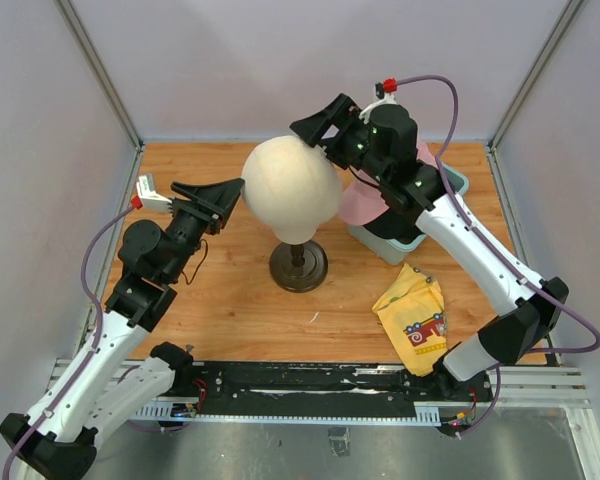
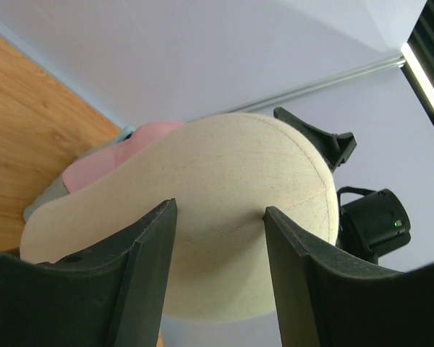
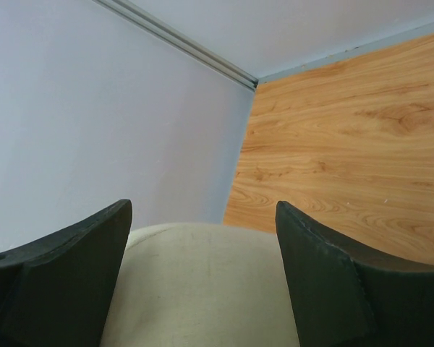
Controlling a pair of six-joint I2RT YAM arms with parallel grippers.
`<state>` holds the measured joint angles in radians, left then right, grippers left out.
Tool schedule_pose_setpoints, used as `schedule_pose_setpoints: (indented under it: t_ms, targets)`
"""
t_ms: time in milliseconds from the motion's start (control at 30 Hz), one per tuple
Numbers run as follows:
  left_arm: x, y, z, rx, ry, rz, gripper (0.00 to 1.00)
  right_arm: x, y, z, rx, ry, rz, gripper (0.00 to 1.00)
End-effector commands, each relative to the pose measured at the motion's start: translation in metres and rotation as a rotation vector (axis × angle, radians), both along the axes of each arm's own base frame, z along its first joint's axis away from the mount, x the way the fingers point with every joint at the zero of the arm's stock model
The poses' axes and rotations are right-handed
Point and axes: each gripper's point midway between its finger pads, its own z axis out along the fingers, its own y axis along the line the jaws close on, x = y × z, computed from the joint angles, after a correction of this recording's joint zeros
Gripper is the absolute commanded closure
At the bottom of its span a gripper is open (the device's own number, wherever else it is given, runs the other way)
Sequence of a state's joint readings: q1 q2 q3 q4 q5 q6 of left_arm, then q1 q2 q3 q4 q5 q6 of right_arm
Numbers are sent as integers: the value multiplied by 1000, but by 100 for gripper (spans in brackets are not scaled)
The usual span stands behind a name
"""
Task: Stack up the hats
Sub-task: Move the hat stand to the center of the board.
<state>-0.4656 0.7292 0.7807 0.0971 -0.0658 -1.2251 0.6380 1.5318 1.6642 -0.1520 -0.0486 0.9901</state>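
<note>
Flanking the head point(image 1: 290, 190), the left end effector point(image 2: 220, 213) and right end effector point(image 3: 202, 210) are recorded spread, nothing gripped. The pink hat point(image 1: 365, 205) is seen in the bin point(image 1: 455, 182). No stack is discernible; stacking is judged mostly outstanding.

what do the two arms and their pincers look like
The left arm and right arm have white link shells and black joint housings. The left pincer and right pincer are black, each with two broad wedge-shaped fingers. A thin purple cable loops along each arm, with a small red fitting near the wrist.
</note>
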Motion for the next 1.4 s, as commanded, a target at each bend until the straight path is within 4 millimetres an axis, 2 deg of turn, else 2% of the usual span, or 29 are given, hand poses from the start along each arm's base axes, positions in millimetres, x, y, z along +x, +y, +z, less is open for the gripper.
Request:
schedule_pose_setpoints:
  t_ms: [0, 267, 467, 933, 1167, 1367]
  targets:
    - [3, 2, 14, -2, -12, 34, 43, -36, 30, -29, -52, 75, 84, 18]
    - [14, 1, 13, 57, 6, 63, 40, -35, 15, -35, -74, 87, 14, 18]
    - [13, -1, 14, 72, -7, 49, 40, -28, -3, -42, -107, 78, -26, 16]
    - [0, 6, 22, 94, -62, 53, 38, -13, -59, 21, -326, -234, -135, 10]
    - [-6, 25, 27, 121, -74, 135, 37, -29, -94, 39, -418, -351, -210, 10]
    - [-4, 39, 30, 156, -80, 207, 36, -63, -127, 38, -463, -411, -242, 10]
